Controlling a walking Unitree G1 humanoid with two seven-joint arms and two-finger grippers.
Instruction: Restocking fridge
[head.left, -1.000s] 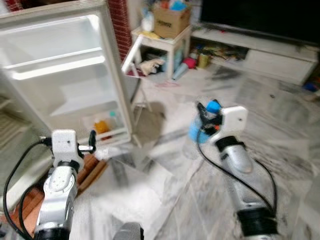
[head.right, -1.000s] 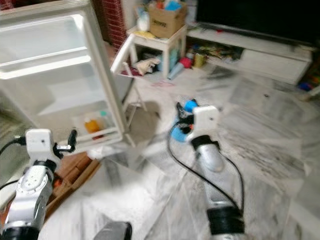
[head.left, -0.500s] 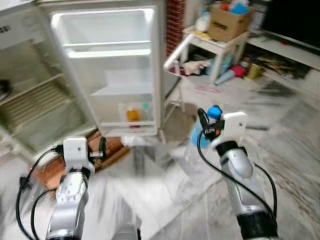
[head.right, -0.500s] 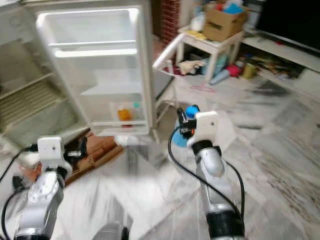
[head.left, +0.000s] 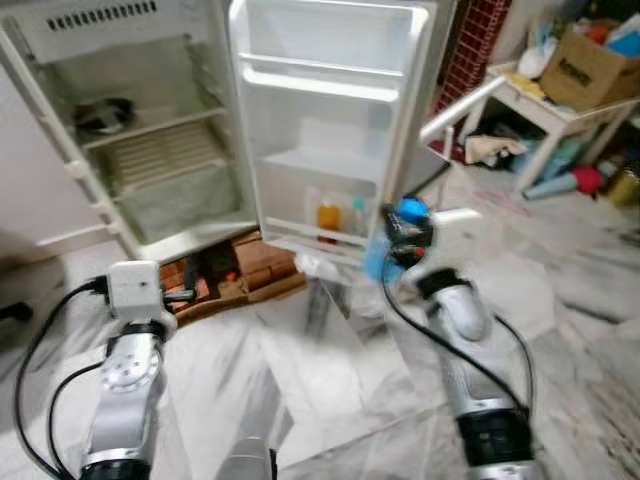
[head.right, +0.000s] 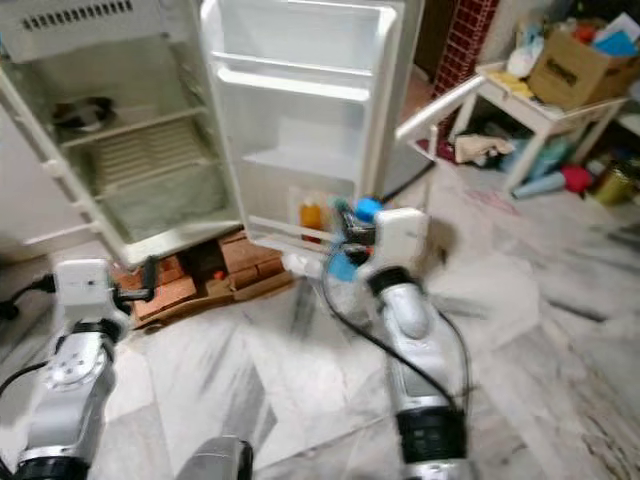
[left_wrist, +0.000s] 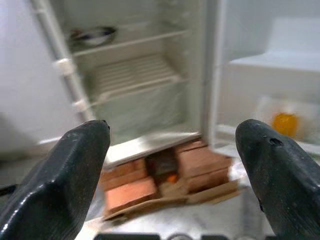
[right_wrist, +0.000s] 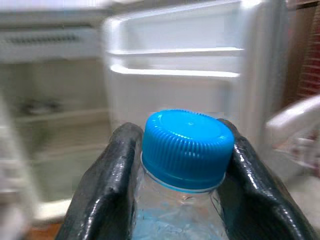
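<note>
The small white fridge (head.left: 150, 140) stands open, its door (head.left: 330, 110) swung toward me. An orange bottle (head.left: 329, 215) and a pale one sit in the door's lowest rack. My right gripper (head.left: 400, 236) is shut on a clear water bottle with a blue cap (right_wrist: 187, 142), its fingers (right_wrist: 107, 185) pressed on both sides of the neck. It holds the bottle upright just in front of the door's lower right corner. My left gripper (left_wrist: 172, 150) is open and empty, low in front of the fridge base, pointing at the bricks (left_wrist: 150, 185).
A dark bowl (head.left: 103, 112) lies on the upper wire shelf inside the fridge. Red bricks (head.left: 240, 275) prop the fridge up. To the right stand a white side table (head.left: 545, 110) with a cardboard box (head.left: 590, 65) and clutter beneath. Marble floor (head.left: 330, 400) lies between my arms.
The view has swung left, so the fridge interior now faces me. The right gripper, still shut on the bottle, is now close to the door's lower rack. The left gripper stays open.
</note>
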